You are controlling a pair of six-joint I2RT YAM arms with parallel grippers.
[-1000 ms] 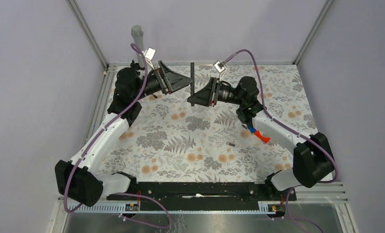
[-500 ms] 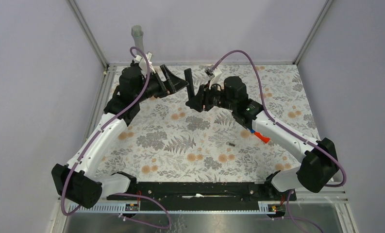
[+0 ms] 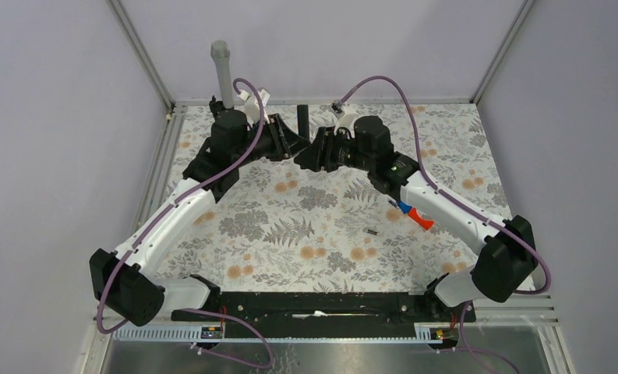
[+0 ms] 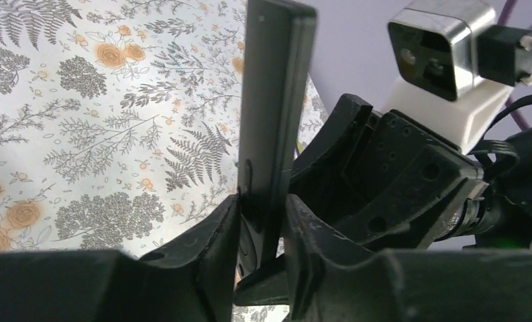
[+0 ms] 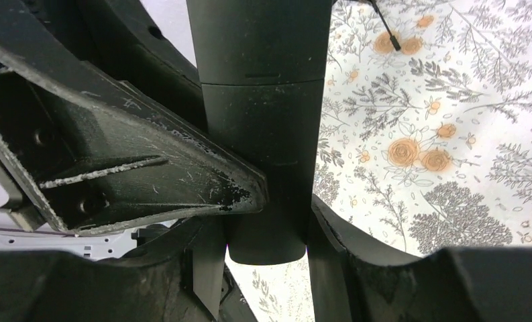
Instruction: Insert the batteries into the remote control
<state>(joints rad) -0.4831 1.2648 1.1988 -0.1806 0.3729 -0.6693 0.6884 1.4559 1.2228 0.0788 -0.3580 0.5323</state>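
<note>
Floral desk up close: one battery lies flat right of centre, long axis left to right. Farther back, the remote control stands upright off the surface, its lower end clamped from both sides by the left pincer and right pincer. Battery sits well apart, nearward of both, and the right pincer looks the closer one to fetch it.

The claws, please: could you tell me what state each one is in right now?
Left claw: closed on the remote control.
Right claw: closed on the same remote control.
</note>
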